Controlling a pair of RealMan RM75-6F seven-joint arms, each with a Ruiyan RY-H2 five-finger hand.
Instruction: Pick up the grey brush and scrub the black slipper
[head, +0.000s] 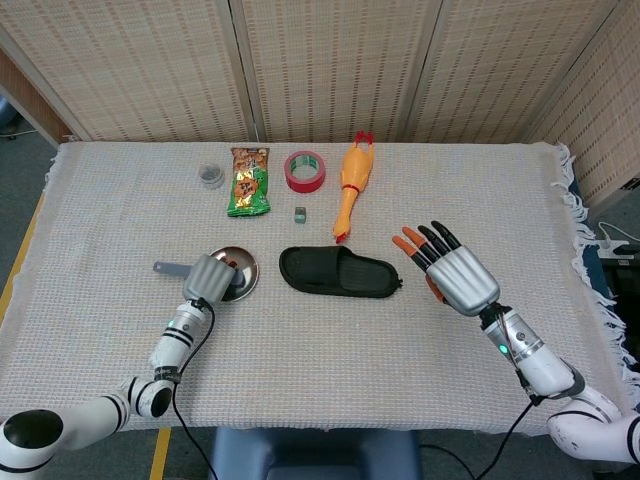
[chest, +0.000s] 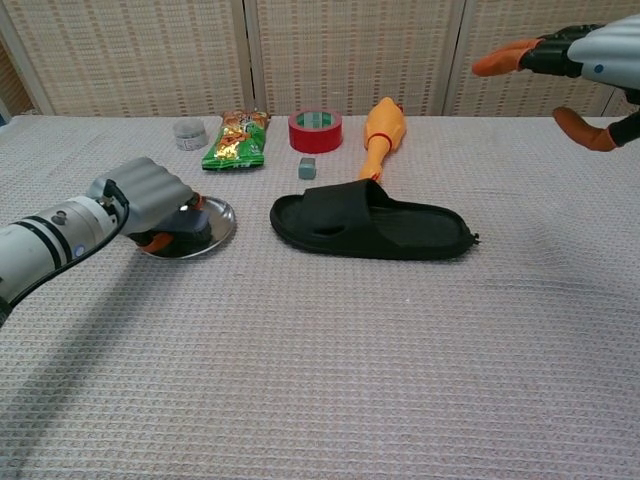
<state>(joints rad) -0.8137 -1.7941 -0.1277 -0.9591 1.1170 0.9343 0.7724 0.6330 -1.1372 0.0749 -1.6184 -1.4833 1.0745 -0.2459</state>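
L robot hand (head: 208, 279) grips brush (head: 172, 268) (over dish (head: 240, 270)) — slipper (head: 338, 272) apart.

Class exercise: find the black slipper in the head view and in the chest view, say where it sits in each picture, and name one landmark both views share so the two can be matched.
Head view: the black slipper lies just below the picture's centre, right of the round metal dish.
Chest view: the black slipper lies around the centre, slightly above the middle.
Shared landmark: the yellow rubber chicken, lying just beyond the slipper in both views.
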